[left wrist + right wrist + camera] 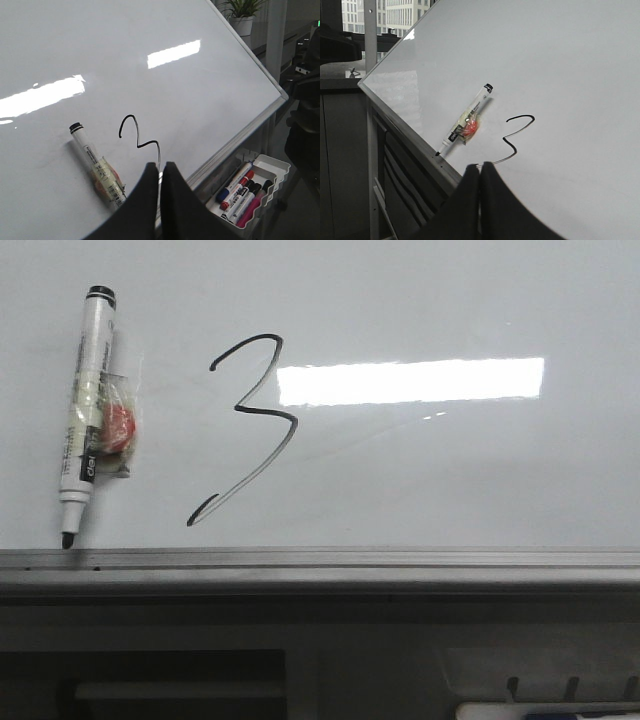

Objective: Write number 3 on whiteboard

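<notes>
Black ink forms the number 3 (250, 430) on the whiteboard (450, 480), centre-left of the front frame, just left of the bright rectangular light reflection (410, 381). Strokes read complete: upper hook, middle kink, long slanted tail running down to lower left, ending above the board's grey frame edge (320, 560).

Marker pen (86, 410) rests on the board at upper left of the front frame, well apart from the digit, cap end up, uncapped tip touching or nearly touching the frame edge. A clear wrapping with a red piece (118, 428) is attached at its side.

Left gripper (160, 200): fingers pressed together, nothing between them, at the bottom centre of the left wrist frame; the digit's tail runs down behind them. Right gripper (480, 200): fingers likewise together, empty, at bottom centre of the right wrist frame. Contact with the board cannot be told for either.

A white tray of spare markers (247, 192) hangs below the board edge, lower right of the left wrist frame.

Judgement: writing appears done. Nothing obvious is left, beyond perhaps stowing the pen.
</notes>
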Controlling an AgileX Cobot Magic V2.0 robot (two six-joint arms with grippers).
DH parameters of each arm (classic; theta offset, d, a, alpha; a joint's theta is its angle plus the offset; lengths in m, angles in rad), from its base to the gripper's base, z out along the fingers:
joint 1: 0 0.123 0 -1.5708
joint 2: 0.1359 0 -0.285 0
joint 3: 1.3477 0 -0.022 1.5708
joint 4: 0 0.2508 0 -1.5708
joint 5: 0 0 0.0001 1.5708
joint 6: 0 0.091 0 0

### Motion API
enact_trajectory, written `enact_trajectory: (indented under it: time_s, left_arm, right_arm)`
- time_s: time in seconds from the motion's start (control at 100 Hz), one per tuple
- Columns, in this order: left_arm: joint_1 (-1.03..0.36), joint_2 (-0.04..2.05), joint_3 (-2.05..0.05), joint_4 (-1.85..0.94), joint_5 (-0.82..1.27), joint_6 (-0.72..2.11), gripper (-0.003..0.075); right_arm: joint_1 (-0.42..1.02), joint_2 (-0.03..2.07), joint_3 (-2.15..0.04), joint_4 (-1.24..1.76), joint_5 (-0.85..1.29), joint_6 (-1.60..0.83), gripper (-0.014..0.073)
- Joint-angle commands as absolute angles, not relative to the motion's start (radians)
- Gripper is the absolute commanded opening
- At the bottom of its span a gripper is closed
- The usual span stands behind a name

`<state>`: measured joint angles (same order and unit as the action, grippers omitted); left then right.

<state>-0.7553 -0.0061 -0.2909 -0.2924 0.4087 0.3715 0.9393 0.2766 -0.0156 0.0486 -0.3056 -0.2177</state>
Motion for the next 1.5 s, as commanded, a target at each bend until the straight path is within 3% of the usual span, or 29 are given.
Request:
enact_trajectory:
  time_s: [0.0, 0.64, 0.77, 0.97, 1.33, 1.49]
  left_arm:
    - [-0.754, -0.016, -0.317, -0.312, 0.344, 0.367, -0.0021]
    - [-0.754, -0.016, -0.287, -0.312, 0.348, 0.367, -0.0021]
    - [-0.737, -0.016, -0.283, -0.171, 0.341, 0.365, -0.0021]
    - [-0.550, -0.016, -0.233, -0.134, 0.303, 0.172, -0.0021]
    - [-0.100, -0.016, -0.105, -0.069, 0.266, 0.154, -0.0021]
    - [-0.003, -0.016, -0.077, -0.039, 0.261, 0.146, -0.0021]
  right_arm:
    - [0.939, 0.281, -0.042, 0.040, -0.393, -0.224, -0.0043]
    - [0.939, 0.281, -0.042, 0.040, -0.393, -0.224, -0.0043]
    - [0.939, 0.281, -0.042, 0.040, -0.393, -0.224, -0.0043]
    - [0.939, 0.281, -0.042, 0.040, -0.393, -0.224, -0.0043]
    - [0.939, 0.281, -0.042, 0.040, -0.393, -0.224, -0.0043]
    - [0.939, 0.281, -0.042, 0.040, -0.393, -0.224, -0.0043]
